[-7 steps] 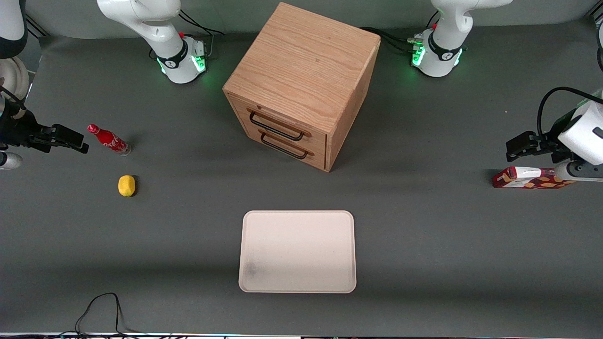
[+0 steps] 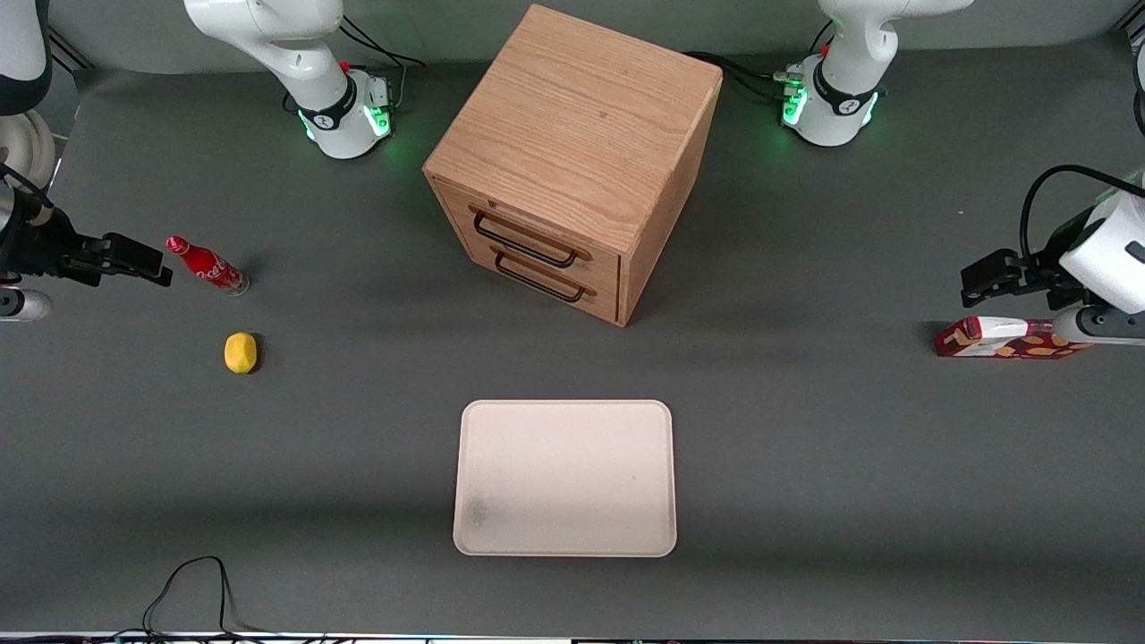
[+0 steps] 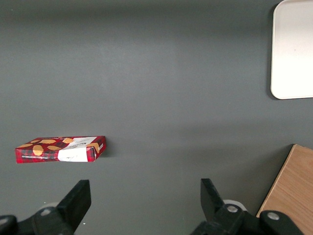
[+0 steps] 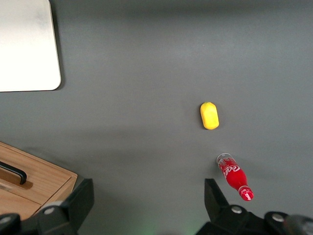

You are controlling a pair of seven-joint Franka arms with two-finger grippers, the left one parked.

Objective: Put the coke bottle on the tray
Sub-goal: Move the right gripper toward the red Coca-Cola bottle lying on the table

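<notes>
The coke bottle point(image 2: 206, 266) is small and red with white script. It lies on its side on the grey table toward the working arm's end, and it also shows in the right wrist view point(image 4: 234, 176). My right gripper point(image 2: 136, 260) hovers beside the bottle's cap end, open and empty, with its black fingers spread wide in the wrist view point(image 4: 148, 198). The cream-white tray point(image 2: 564, 478) lies flat and bare near the front camera at mid-table, well apart from the bottle. Its corner shows in the right wrist view point(image 4: 24, 46).
A yellow lemon point(image 2: 240, 351) lies near the bottle, closer to the front camera. A wooden two-drawer cabinet point(image 2: 572, 161) stands mid-table, farther from the camera than the tray. A red snack carton point(image 2: 1002, 340) lies toward the parked arm's end. A black cable point(image 2: 192, 581) loops at the table's front edge.
My right gripper has shifted slightly, edging a little higher in the front view beside the bottle's cap. The bottle, lemon and tray have not moved.
</notes>
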